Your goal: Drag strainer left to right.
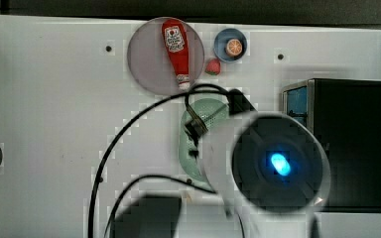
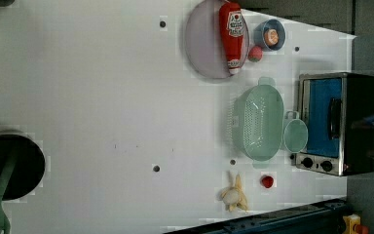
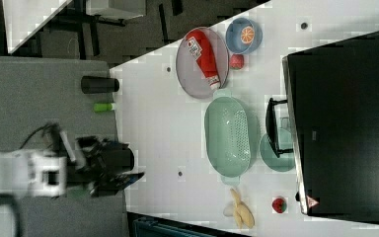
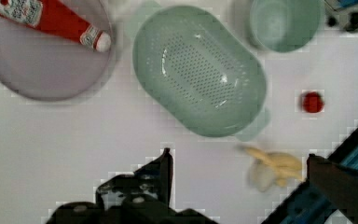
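Gripper (image 4: 237, 175) jaws spread wide, nothing between them, hanging clear above the white table (image 2: 102, 97). The strainer (image 4: 199, 70) lies on the table well apart from the fingers (image 4: 165, 170), no contact. In the left view the strainer (image 2: 258, 122) sits upright just beside the green mug (image 2: 295, 134), which stands against the toaster oven (image 2: 338, 122). The grey plate (image 2: 204, 44) with the ketchup bottle (image 2: 233, 34) is near the strainer's one end; a peeled banana (image 2: 233, 195) and a small red fruit (image 2: 267, 181) lie near the other. In the right view the gripper (image 3: 128, 170) is off toward the right view's left, far from the strainer (image 3: 227, 136).
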`<action>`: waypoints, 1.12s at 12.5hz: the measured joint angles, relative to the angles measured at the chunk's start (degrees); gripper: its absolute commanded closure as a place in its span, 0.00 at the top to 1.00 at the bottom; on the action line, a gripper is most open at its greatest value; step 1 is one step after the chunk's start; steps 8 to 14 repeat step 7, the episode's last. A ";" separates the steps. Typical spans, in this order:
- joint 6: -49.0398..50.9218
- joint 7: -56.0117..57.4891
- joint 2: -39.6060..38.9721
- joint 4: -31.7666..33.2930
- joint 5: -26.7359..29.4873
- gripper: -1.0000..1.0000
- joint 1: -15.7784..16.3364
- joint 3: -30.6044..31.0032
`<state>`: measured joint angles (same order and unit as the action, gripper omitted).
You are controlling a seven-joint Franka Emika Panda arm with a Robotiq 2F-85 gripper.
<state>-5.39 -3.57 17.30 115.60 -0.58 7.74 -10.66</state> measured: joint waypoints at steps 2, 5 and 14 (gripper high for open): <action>1.75 0.03 3.20 -2.18 -2.37 1.00 -0.26 -0.06; 1.54 0.56 4.57 -3.02 -4.40 1.00 -0.31 0.20; 2.02 0.72 3.33 -1.96 -3.16 1.00 -0.43 0.16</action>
